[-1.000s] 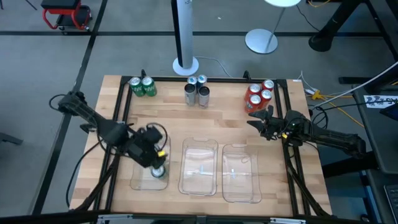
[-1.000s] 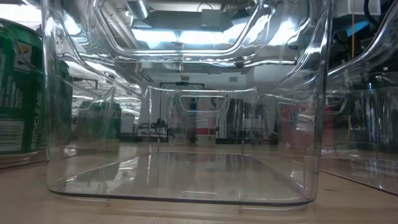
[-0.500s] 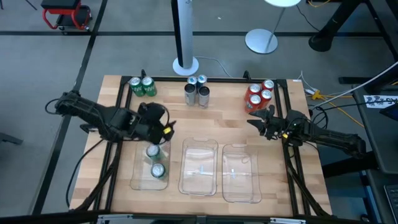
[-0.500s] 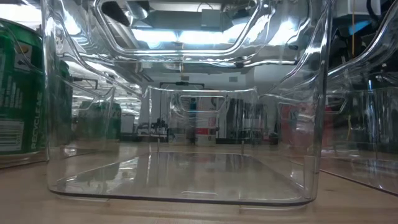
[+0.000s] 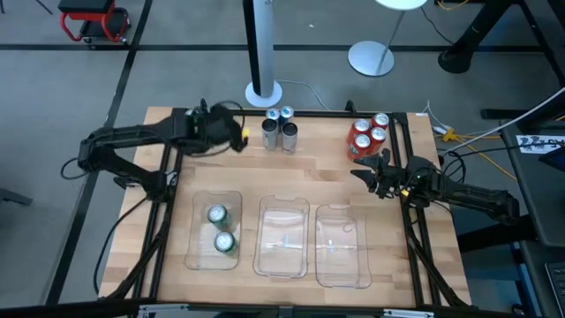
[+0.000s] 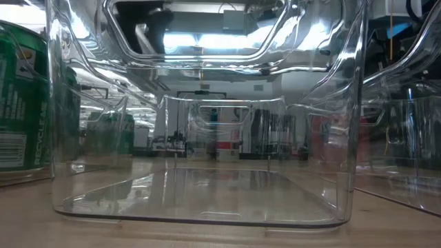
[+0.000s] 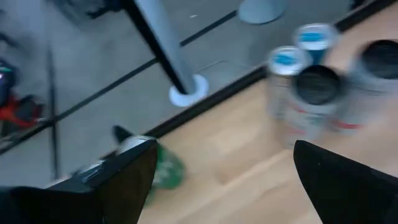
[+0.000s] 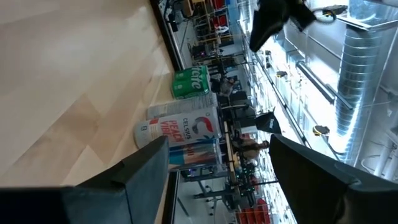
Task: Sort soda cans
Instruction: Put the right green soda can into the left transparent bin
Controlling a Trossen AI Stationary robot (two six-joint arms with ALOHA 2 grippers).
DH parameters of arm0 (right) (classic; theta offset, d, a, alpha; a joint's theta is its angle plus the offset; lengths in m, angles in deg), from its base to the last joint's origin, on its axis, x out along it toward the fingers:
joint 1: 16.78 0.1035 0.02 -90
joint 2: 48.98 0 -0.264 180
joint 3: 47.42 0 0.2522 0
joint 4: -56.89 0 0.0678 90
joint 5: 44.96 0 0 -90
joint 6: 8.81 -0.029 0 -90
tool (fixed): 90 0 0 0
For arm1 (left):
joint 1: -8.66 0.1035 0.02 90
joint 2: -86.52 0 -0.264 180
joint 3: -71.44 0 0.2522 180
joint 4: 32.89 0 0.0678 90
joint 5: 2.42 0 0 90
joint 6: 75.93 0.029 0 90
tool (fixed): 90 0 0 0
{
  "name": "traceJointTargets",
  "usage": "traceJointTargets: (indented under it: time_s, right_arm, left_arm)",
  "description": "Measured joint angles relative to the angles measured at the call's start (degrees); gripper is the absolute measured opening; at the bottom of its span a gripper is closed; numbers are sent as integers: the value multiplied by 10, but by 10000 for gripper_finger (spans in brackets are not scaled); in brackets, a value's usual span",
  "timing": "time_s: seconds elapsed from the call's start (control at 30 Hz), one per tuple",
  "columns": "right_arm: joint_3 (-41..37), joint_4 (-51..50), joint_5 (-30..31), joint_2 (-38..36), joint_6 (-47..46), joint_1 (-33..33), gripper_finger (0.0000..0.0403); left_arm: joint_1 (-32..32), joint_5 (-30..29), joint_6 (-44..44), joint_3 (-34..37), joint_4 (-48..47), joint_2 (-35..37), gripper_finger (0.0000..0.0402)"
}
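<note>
Two green cans [image 5: 216, 215] [image 5: 224, 240] stand upright in the left clear tray [image 5: 196, 256]; one also shows in the low view [image 6: 24, 103]. Several silver-grey cans [image 5: 279, 128] stand at the far middle and several red cans [image 5: 369, 134] at the far right. My left gripper [image 5: 240, 139] is open and empty at the far left, between the silver cans [image 7: 317, 93] and a green can [image 7: 166, 171], which my arm mostly hides from above. My right gripper [image 5: 366, 168] is open and empty, just near of the red cans.
The middle tray [image 5: 282, 205] and right tray [image 5: 342, 212] hold nothing; the middle tray's near wall [image 6: 207, 138] fills the low view. A lamp post base [image 5: 263, 92] stands just beyond the far edge. Bare wood lies between the cans and trays.
My left gripper has risen out of the left tray and swung toward the table's far edge, ending beside the silver cans. Two green cans stay upright in the left tray.
</note>
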Motion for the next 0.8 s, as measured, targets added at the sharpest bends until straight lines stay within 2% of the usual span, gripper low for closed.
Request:
traceJointTargets:
  time_s: [0.13, 0.37, 0.63, 0.8]
  right_arm:
    - [0, -15, 0, 0, 0, 0, 278]
    - [1, -21, 1, 0, 0, 0, 278]
    - [1, -22, 2, 0, 0, 0, 278]
    - [1, -25, 2, 0, 0, 0, 278]
  left_arm:
    - [72, 7, 40, 0, -1, 0, 363]
    - [175, 57, 100, 0, 0, 0, 363]
    - [254, 128, 194, 10, 28, 0, 363]
    - [297, 196, 232, 42, 74, 0, 363]
